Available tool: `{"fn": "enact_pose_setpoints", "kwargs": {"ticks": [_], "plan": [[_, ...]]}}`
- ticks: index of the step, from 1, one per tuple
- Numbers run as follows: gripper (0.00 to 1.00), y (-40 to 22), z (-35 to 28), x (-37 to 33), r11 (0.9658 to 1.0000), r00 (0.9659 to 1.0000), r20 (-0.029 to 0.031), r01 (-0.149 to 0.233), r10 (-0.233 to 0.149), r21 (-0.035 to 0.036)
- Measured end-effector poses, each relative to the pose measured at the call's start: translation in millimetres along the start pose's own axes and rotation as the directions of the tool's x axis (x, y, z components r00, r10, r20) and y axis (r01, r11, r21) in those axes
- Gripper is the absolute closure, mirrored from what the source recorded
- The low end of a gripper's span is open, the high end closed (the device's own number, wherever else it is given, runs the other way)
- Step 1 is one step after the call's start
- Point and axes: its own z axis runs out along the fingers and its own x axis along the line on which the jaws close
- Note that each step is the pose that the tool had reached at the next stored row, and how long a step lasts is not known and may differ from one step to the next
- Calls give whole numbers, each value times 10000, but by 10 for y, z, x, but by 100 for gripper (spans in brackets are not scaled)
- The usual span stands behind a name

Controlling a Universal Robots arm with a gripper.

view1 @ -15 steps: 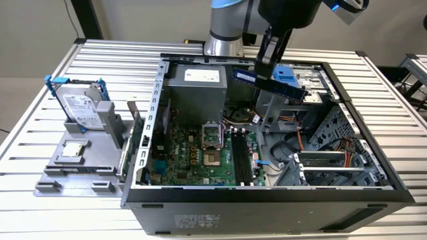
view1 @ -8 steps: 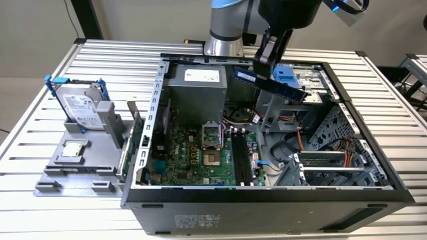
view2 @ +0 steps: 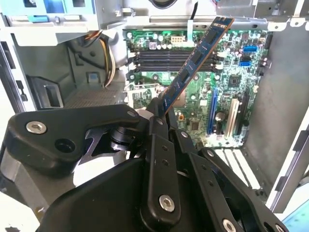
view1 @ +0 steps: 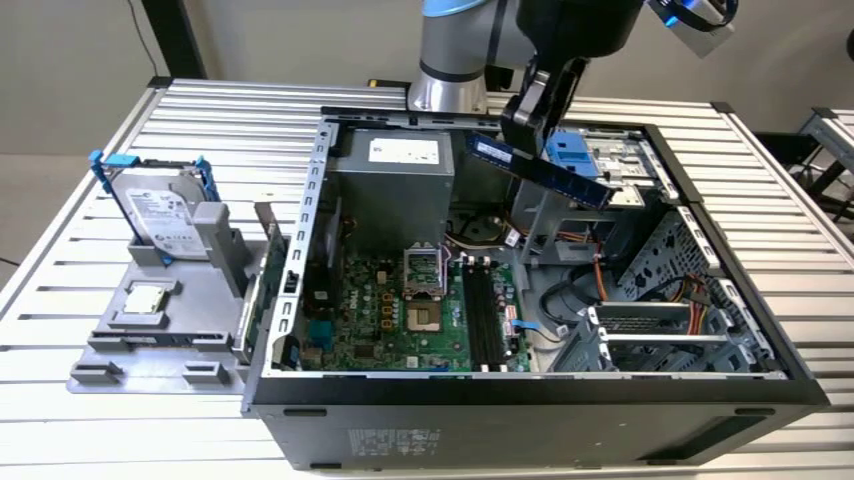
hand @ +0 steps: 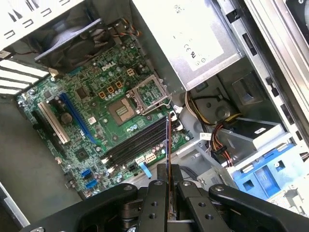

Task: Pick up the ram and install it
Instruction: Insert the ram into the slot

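Clearly, in the exterior view the gripper [view1: 518, 135] hangs above the open computer case [view1: 534, 425]. Its fingers are pinched near the middle of the ram [view1: 554, 175], which juts out from the fingertips at a slant, in the air and touching nothing else. The motherboard [view1: 387, 300] and its black slots [view1: 483, 318] lie well below the gripper.

In the second wrist view the ram [view2: 193, 63] reaches away from the gripper [view2: 158, 113] and crosses the slots [view2: 164, 58] at an angle. I judge the stick should be turned until its long edge runs parallel with one slot before it goes lower.

In the first wrist view the ram [hand: 167, 145] shows edge-on as a thin line rising from the gripper [hand: 167, 183]. The slots [hand: 137, 142] lie to the left of its upper part and run oblique to it. This edge-on line looks the best guide for centring the stick over a slot. Whether the slot latches stand open cannot be told. With the grip near the middle, a level, gentle descent seems wise, since either end could tip or catch.
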Motion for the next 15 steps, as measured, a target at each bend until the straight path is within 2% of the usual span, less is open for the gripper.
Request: {"fn": "enact_pose_setpoints", "kwargs": {"ticks": [7,15], "plan": [[100,0,0,0,9983,9983,16,-590,590,23],[100,0,0,0,9920,9921,34,-1258,1258,49]]}}
